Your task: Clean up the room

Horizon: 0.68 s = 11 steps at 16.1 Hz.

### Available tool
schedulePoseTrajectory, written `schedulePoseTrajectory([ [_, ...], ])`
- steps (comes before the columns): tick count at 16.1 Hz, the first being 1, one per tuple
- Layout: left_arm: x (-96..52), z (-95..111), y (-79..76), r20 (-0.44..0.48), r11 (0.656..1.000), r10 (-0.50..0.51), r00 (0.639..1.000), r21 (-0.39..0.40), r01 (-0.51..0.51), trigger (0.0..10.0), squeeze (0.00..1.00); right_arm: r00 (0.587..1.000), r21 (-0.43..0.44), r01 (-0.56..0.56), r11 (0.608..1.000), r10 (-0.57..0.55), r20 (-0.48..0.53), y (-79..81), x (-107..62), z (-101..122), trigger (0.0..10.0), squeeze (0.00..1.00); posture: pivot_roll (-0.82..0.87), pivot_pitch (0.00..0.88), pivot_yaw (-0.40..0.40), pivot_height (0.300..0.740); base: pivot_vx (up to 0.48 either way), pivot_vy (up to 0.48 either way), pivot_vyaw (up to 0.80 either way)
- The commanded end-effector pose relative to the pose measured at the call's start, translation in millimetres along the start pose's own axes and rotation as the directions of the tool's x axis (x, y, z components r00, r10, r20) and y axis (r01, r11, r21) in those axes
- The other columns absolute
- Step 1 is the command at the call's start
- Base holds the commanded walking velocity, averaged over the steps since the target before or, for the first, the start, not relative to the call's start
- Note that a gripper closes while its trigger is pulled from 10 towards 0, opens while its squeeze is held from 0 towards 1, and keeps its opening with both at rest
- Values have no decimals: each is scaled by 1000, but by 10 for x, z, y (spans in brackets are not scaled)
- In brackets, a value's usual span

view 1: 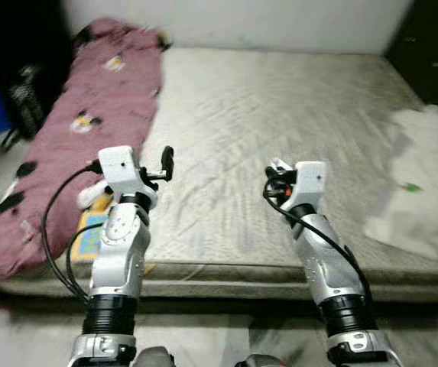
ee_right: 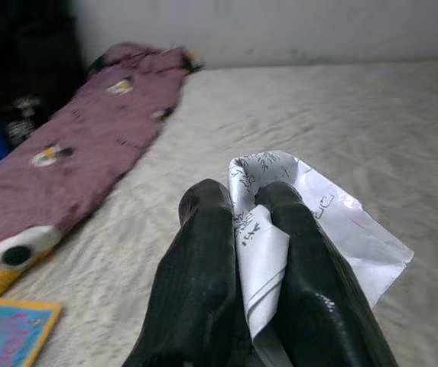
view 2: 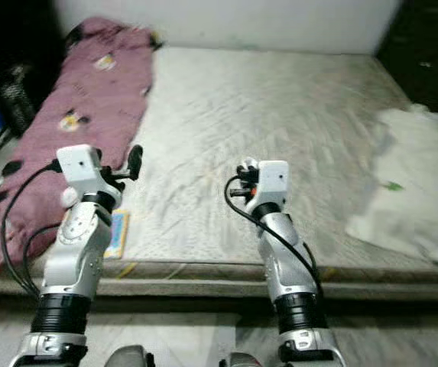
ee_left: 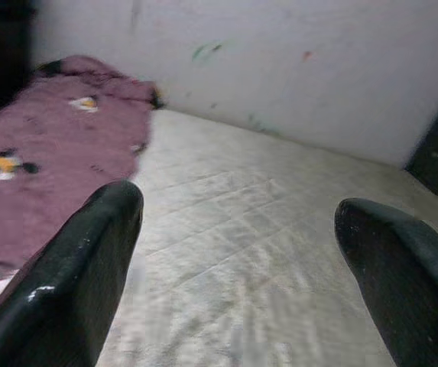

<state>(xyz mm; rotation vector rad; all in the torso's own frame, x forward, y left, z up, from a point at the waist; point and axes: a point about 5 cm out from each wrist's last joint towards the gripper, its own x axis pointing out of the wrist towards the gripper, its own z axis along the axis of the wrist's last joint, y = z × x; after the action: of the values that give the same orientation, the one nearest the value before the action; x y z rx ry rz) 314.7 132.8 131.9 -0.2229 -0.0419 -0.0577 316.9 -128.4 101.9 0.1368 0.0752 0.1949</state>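
Over the bed (view 1: 280, 115), the right hand (ee_right: 241, 200) pinches what looks like crumpled printed paper (ee_right: 318, 222); the left hand (ee_left: 238, 222) hovers, fingers spread.

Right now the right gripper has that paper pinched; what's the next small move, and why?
Probably carry the paper away with the right gripper, staying shut: the crumpled paper is already clamped. The left gripper is open over the bed.

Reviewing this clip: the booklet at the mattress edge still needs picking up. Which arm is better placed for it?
Probably the left. The left end effector is open and empty, above the colourful booklet on the mattress beside the maroon blanket. The right end effector is shut on a crumpled paper wrapper.
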Motion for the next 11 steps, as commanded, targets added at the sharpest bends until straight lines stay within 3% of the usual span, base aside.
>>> schedulePoseTrajectory([
  [1, 18, 32, -22, 13, 1000, -19, 1000, 7, 19, 10000, 0, 1000, 7, 2, 1000, -2, 3, -5, 7, 5, 10000, 0, -7, 0, -11, 740, 0, 465, -800],
  [7, 19, 31, -33, 13, 1000, -17, 1000, 4, 17, 10000, 0, 1000, 9, 1, 1000, -1, 3, -5, 21, 16, 10000, 0, -13, 0, -11, 740, 0, 459, -71],
  [11, 3, 57, -52, 40, 999, -39, 998, 0, 39, 10000, 0, 1000, 11, 1, 1000, -1, 3, -5, 26, 17, 10000, 0, -14, 0, -11, 740, 0, 0, 0],
])
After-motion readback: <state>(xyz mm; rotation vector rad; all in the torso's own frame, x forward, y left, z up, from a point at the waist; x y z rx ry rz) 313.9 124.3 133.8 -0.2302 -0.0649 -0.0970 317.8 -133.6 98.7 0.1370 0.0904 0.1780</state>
